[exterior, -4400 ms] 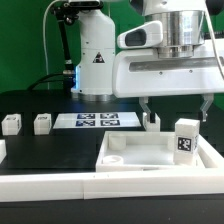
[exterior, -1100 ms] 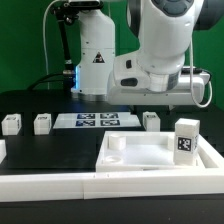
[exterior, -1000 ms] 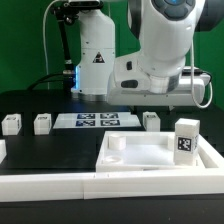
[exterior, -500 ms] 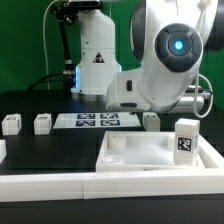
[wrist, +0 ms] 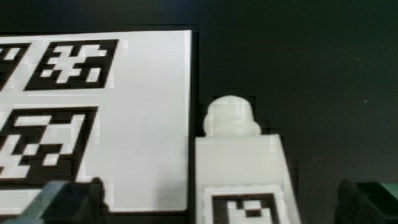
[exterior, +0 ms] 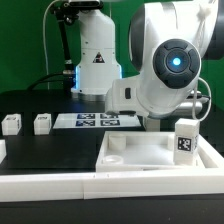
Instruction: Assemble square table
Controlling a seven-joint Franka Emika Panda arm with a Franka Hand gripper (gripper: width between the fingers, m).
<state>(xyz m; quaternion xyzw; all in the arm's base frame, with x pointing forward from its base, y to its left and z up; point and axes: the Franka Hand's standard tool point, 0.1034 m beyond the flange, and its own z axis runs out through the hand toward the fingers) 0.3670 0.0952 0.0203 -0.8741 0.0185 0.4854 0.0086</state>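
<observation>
Observe hand (wrist: 217, 205) spread wide, pinching nothing, fingers (wrist: 71, 200) either side of short white plastic tagged leg post (wrist: 237, 150) just beside thin flat white marker board (wrist: 107, 100). Locate large white plastic square slab (exterior: 150, 157) near marker board, on black bench (exterior: 50, 150).

White leg post (wrist: 240, 160) and white marker board (wrist: 157, 110) bear black-and-white tags (wrist: 71, 65).

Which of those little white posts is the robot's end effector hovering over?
The leg post lying right beside the marker board: the wrist view shows it between the open end effector's fingers. No other post appears there.
</observation>
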